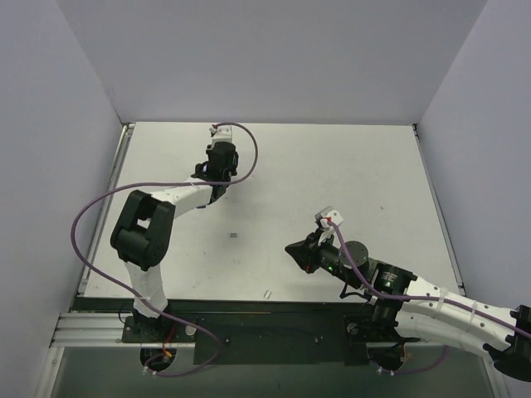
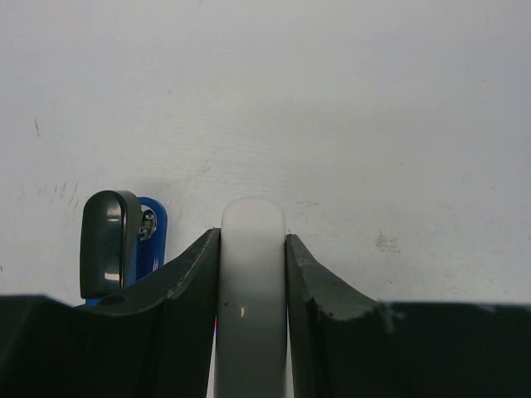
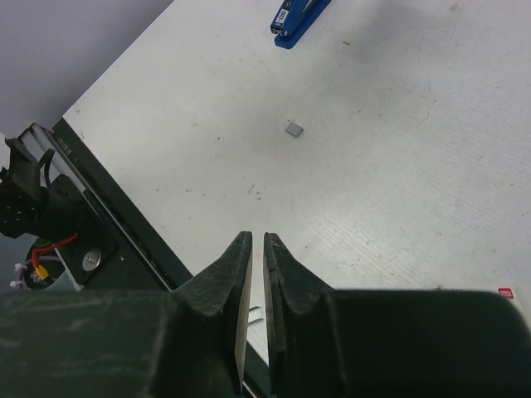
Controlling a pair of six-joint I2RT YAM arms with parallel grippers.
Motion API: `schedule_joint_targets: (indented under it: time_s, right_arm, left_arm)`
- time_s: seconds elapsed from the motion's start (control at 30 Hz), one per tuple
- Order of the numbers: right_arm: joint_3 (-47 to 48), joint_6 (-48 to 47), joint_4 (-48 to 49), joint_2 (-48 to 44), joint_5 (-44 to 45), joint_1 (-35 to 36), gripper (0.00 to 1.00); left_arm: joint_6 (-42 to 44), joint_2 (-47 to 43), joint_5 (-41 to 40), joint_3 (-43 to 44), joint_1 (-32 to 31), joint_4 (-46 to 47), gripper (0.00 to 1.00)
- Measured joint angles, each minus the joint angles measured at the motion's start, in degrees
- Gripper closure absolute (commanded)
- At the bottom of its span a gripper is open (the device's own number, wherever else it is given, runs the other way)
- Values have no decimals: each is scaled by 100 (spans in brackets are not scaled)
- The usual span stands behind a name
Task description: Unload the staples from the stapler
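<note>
While the task calls for the stapler (image 3: 294,18) to be held steady, the left gripper (image 2: 252,239) sits low over it at the far middle of the table (image 1: 348,182). Its fingers are clamped on a white rounded bar (image 2: 253,298) that is separate from the stapler. The stapler's blue body (image 2: 153,236) and a dark grey rounded end (image 2: 108,240) show just beside the left finger. This grip does not brace the tool, which lies unheld on the table. The right gripper (image 3: 257,240) hovers well apart, close to the table's near edge, its fingers almost together with only a thin slit and nothing between them. Between the two arms a small grey chip (image 3: 294,129), possibly a block of staples, lies loose on the table, which suggests some unloading is done.
</note>
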Motion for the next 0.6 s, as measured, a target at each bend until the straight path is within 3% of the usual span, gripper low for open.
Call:
schedule_joint_targets:
  time_s: [0.23,0.33,0.47,0.6]
  right_arm:
    - [0,-2,0,0,-22,4,91]
    - [0,-2,0,0,-42,4,91]
    - [0,0,0,0,-61,33,87]
    - [-2,4,-2,0,-63,37,82]
  left_arm:
    - [-48,662,273,542,380,-391,100]
    - [-42,896,317,778,457,-584,91]
    - [-17,1126,343,973,479,-758,70]
    - [0,1193,367,979,479,-852,59]
